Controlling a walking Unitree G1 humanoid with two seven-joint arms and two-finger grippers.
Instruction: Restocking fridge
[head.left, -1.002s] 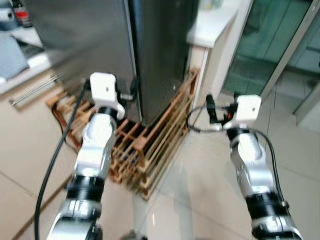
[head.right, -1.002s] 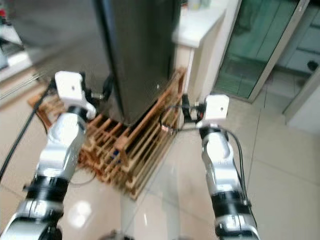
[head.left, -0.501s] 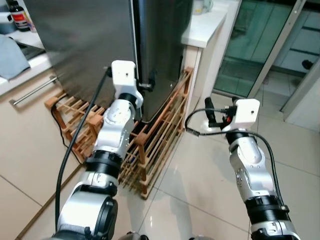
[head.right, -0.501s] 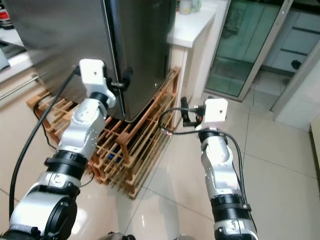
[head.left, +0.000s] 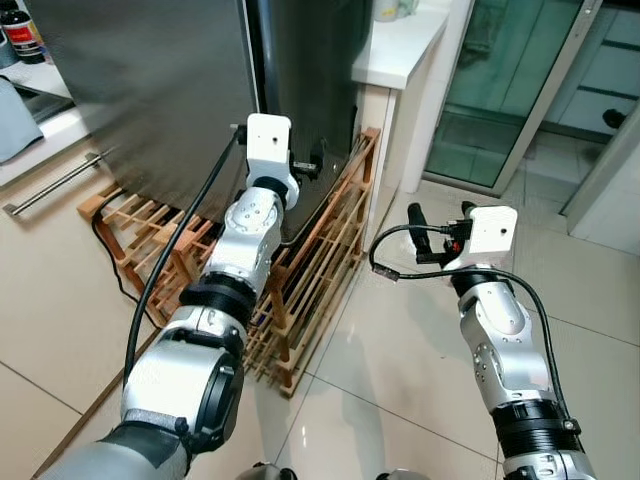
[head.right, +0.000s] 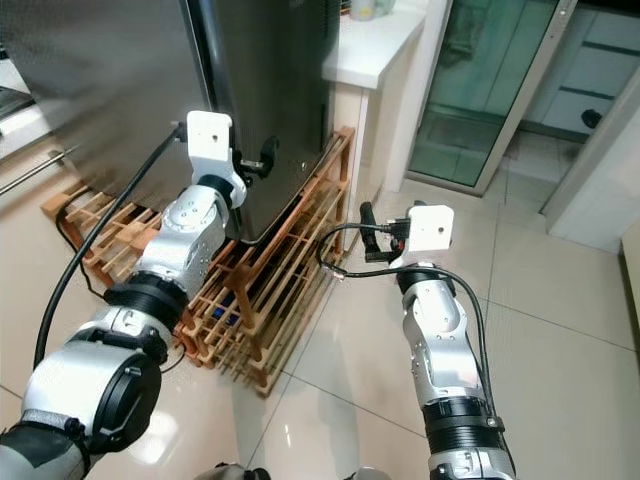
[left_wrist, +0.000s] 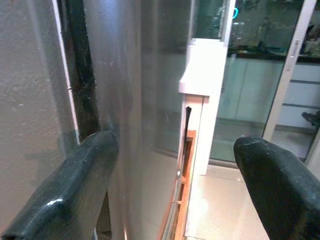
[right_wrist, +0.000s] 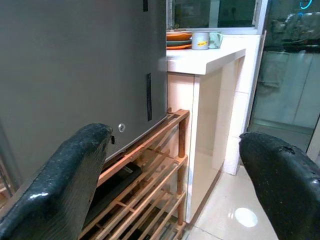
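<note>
The fridge (head.left: 180, 90) is a tall grey steel box standing shut on a wooden slatted rack (head.left: 310, 270). My left gripper (head.left: 316, 166) is raised at the fridge's front corner, at the dark seam (left_wrist: 80, 75) between door and body. It is open, with nothing between its fingers (left_wrist: 75, 185). My right gripper (head.left: 416, 232) hovers over the tiled floor to the right of the rack, apart from the fridge. It is open and empty too, its fingers (right_wrist: 65, 180) facing the fridge's side (right_wrist: 80, 75).
A white counter (head.left: 400, 50) with a cup (right_wrist: 200, 40) and orange plates (right_wrist: 178, 37) stands right of the fridge. Glass sliding doors (head.left: 500, 90) lie beyond it. A cabinet with a bar handle (head.left: 50, 180) is at the left. A black cable (head.left: 170, 260) trails along my left arm.
My left arm has swung right, bringing its gripper up to the fridge's front corner. The view has shifted and sharpened. The right arm stays about where it was.
</note>
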